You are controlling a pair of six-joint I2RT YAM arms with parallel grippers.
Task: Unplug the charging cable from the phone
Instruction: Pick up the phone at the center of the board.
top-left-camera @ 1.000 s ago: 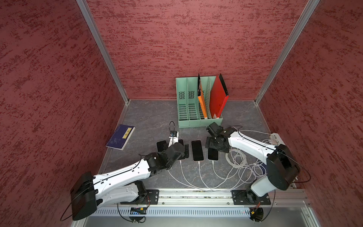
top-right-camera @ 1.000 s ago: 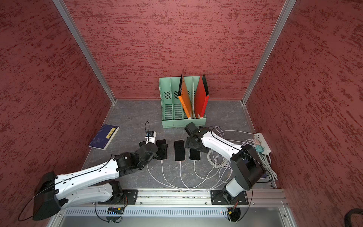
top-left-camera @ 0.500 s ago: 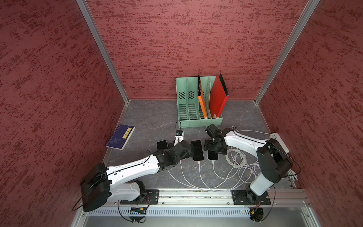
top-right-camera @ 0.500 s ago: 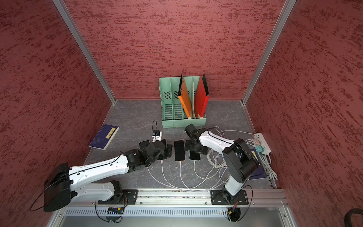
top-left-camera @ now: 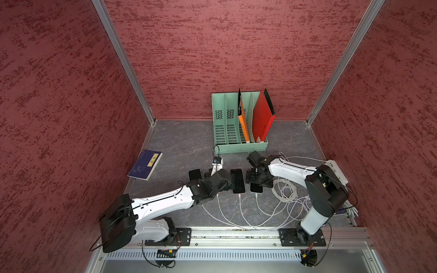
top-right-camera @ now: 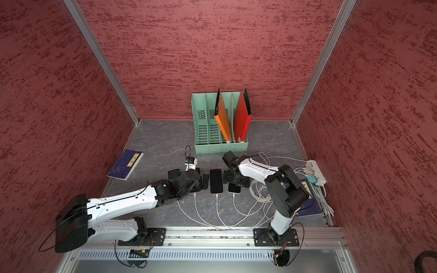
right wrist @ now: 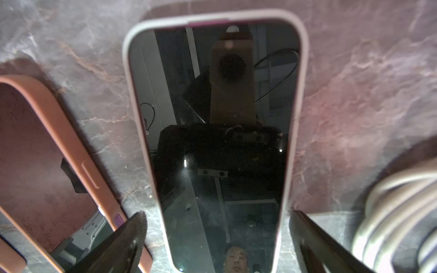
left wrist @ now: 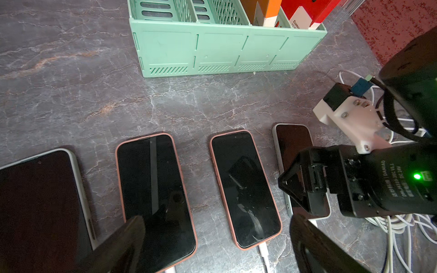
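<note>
Four dark-screened phones lie in a row on the grey table, with white charging cables (top-left-camera: 240, 205) running from their near ends. My left gripper (left wrist: 216, 218) is open well above the gap between the two pink-cased phones; the right-hand one (left wrist: 246, 189) has its white plug (left wrist: 263, 251) between my fingers' reach. In both top views the left gripper (top-left-camera: 228, 182) (top-right-camera: 203, 181) hides the second phone. My right gripper (right wrist: 217, 216) (top-left-camera: 256, 177) is open, one finger on each side of the white-cased rightmost phone (right wrist: 217, 118), nothing gripped.
A mint file organiser (top-left-camera: 238, 144) with orange and red folders stands behind the phones. A blue book (top-left-camera: 145, 165) lies at the left. Coiled white cables (top-left-camera: 286, 192) and a power strip (top-left-camera: 337, 169) sit at the right, close to my right arm.
My left gripper has shifted right along the phone row towards the third phone. My right gripper has come nearer and down over the rightmost phone. Both stayed open.
</note>
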